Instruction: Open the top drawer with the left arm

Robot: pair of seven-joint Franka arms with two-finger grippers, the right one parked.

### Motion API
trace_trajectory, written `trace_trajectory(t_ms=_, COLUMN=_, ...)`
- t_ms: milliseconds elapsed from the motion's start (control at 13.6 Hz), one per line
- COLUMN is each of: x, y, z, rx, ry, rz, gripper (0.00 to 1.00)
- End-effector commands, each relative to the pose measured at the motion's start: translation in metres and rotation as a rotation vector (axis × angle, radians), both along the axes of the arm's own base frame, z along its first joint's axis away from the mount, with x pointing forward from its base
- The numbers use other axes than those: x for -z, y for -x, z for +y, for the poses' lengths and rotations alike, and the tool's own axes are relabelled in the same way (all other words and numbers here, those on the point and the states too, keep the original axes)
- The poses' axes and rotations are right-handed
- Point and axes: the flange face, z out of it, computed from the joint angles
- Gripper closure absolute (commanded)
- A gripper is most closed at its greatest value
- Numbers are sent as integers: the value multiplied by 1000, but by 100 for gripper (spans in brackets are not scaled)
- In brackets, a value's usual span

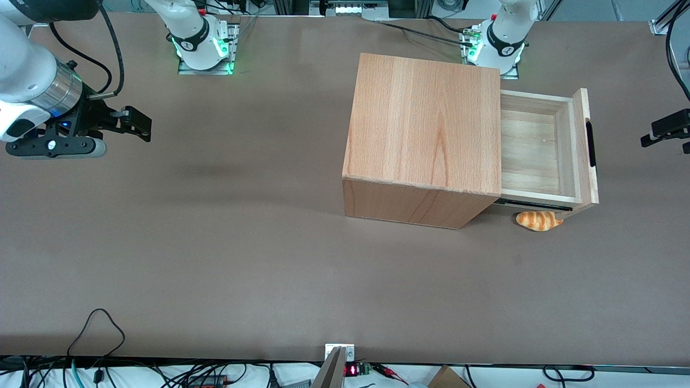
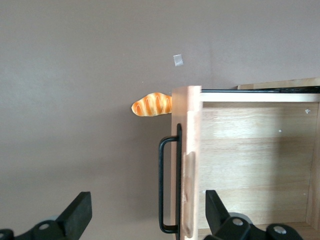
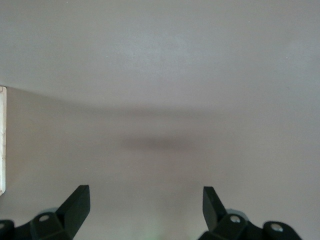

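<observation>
The top drawer, a shallow light-wood tray with a paler plywood floor, a flat front panel and a long black handle, stood pulled well out of its cabinet toward the working arm's end of the table, its bare inside open to view. By that showing the opening looked done or very nearly so.

The cabinet, a big plain beech-wood box, sat on the brown table with its front turned to the working arm's end. That was probably so the left arm, white and rounded, could pull straight along the drawer's slide.

That arm's black two-finger gripper hung above the drawer's front panel. Its fingers were spread wide, one over the bare table in front of the drawer and one over the tray's inside, with panel and handle between them. They touched nothing, so the handle was free. In the front view only a black part of the gripper showed at the picture's edge, clear of the drawer front.

A small toy loaf of bread, orange with pale stripes, lay on the table just beside the drawer's front corner nearest the front camera, partly under the tray. It seemed clear of the drawer's travel.
</observation>
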Motion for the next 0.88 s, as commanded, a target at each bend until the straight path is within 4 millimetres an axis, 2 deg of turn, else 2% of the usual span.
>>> trace_trajectory(t_ms=0, x=-19, y=-5, z=-26, rx=5, ry=-60, rz=-3, gripper=0)
trace_trajectory(t_ms=74, x=-22, y=-5, z=-40, rx=27, ry=-73, rz=2, gripper=0)
trace_trajectory(t_ms=221, x=-29, y=-1, z=-52, rx=39, ry=-86, rz=2, gripper=0)
trace_trajectory(t_ms=588, x=-39, y=2, z=-71, rx=63, ry=-97, rz=-14, gripper=0)
trace_trajectory(t_ms=809, x=-45, y=4, z=-82, rx=6, ry=-113, rz=-21, gripper=0)
